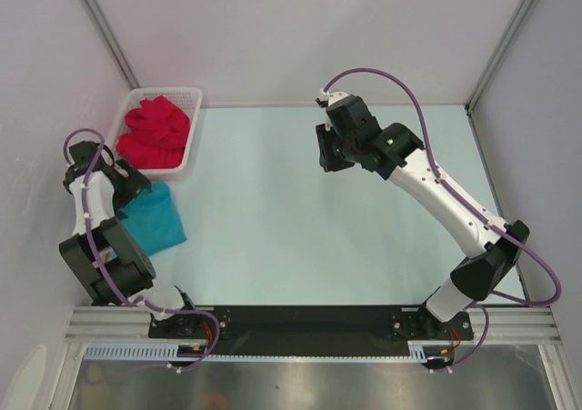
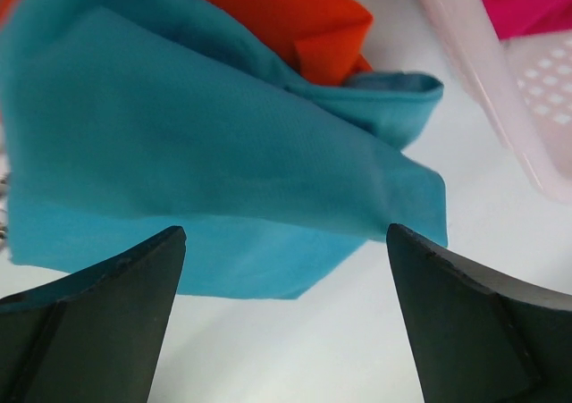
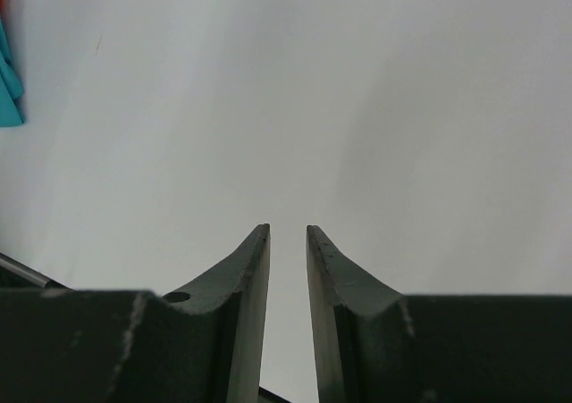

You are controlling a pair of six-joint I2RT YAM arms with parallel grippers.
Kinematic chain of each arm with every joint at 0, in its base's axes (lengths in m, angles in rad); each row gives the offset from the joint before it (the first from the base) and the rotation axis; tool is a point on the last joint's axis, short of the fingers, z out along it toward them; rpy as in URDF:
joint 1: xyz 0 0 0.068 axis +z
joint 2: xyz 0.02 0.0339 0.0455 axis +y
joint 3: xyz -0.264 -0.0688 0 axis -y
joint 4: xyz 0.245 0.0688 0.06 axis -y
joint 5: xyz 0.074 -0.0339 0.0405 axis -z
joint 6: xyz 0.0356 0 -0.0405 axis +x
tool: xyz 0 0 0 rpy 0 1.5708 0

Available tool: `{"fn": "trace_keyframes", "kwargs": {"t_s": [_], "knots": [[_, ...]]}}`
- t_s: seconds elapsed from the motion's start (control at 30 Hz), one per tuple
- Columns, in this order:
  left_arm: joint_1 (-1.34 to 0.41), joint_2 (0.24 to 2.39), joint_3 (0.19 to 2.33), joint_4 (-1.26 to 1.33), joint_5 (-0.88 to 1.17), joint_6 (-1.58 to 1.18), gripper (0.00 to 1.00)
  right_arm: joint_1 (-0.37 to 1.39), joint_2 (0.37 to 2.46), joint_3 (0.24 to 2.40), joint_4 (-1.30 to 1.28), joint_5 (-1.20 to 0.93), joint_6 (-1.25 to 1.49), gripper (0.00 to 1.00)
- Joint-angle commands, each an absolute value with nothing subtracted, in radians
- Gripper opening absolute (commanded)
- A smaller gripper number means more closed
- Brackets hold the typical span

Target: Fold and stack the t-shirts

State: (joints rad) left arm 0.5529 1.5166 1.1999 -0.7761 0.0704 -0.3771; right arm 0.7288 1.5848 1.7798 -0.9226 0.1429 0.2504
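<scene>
The limp, light teal-blue cloth t-shirt (image 2: pixel 223 135) wants pinching at its near edge by the wide-spread left gripper (image 2: pixel 286 233), the right gripper (image 3: pixel 288 229) being nearly closed on nothing

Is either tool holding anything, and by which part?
Nothing is held. The left tool hangs open near the teal-blue t-shirt; the right tool is nearly closed on nothing.

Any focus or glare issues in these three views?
Top external: even, diffuse light, faint shadows, sheen only on the metal sheet. Left wrist: teal t-shirt sharp, left gripper fingers crisp-edged, basket blurred. Right wrist: right gripper fingers dark but crisp-edged, table featureless.
</scene>
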Motion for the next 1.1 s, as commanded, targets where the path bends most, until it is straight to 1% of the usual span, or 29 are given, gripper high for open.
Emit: {"fn": "trace_keyframes", "kwargs": {"t_s": [0.0, 0.1, 0.27, 0.4, 0.57, 0.73, 0.83, 0.9, 1.0, 1.03, 1.07], "knots": [[0.541, 1.535, 1.295, -0.767, -0.144, -0.387, 0.99, 0.724, 1.634, 1.845, -0.913, 0.129, 0.235, 0.28], [0.543, 1.580, 1.333, -0.779, -0.164, -0.376, 1.00, 0.723, 1.669, 1.870, -0.913, 0.121, 0.230, 0.28], [0.543, 1.658, 1.365, -0.784, -0.132, -0.380, 1.00, 0.726, 1.710, 1.905, -0.910, 0.114, 0.229, 0.28], [0.541, 1.684, 1.399, -0.784, -0.120, -0.377, 1.00, 0.726, 1.736, 1.922, -0.901, 0.104, 0.233, 0.28], [0.532, 1.687, 1.463, -0.784, -0.161, -0.376, 1.00, 0.741, 1.752, 1.907, -0.879, 0.101, 0.244, 0.28], [0.471, 1.645, 1.545, -0.749, -0.179, -0.301, 1.00, 0.755, 1.747, 1.870, -0.848, 0.117, 0.252, 0.28], [0.378, 1.588, 1.601, -0.709, -0.212, -0.229, 1.00, 0.767, 1.743, 1.852, -0.834, 0.149, 0.252, 0.28], [0.327, 1.504, 1.609, -0.660, -0.168, -0.213, 1.00, 0.793, 1.746, 1.855, -0.844, 0.222, 0.239, 0.28], [0.290, 1.404, 1.623, -0.637, 0.059, -0.209, 1.00, 0.824, 1.732, 1.848, -0.857, 0.308, 0.232, 0.29], [0.279, 1.387, 1.628, -0.635, 0.201, -0.216, 1.00, 0.827, 1.723, 1.833, -0.857, 0.317, 0.239, 0.29], [0.244, 1.373, 1.638, -0.643, 0.251, -0.222, 1.00, 0.827, 1.714, 1.819, -0.841, 0.318, 0.242, 0.30]]}}
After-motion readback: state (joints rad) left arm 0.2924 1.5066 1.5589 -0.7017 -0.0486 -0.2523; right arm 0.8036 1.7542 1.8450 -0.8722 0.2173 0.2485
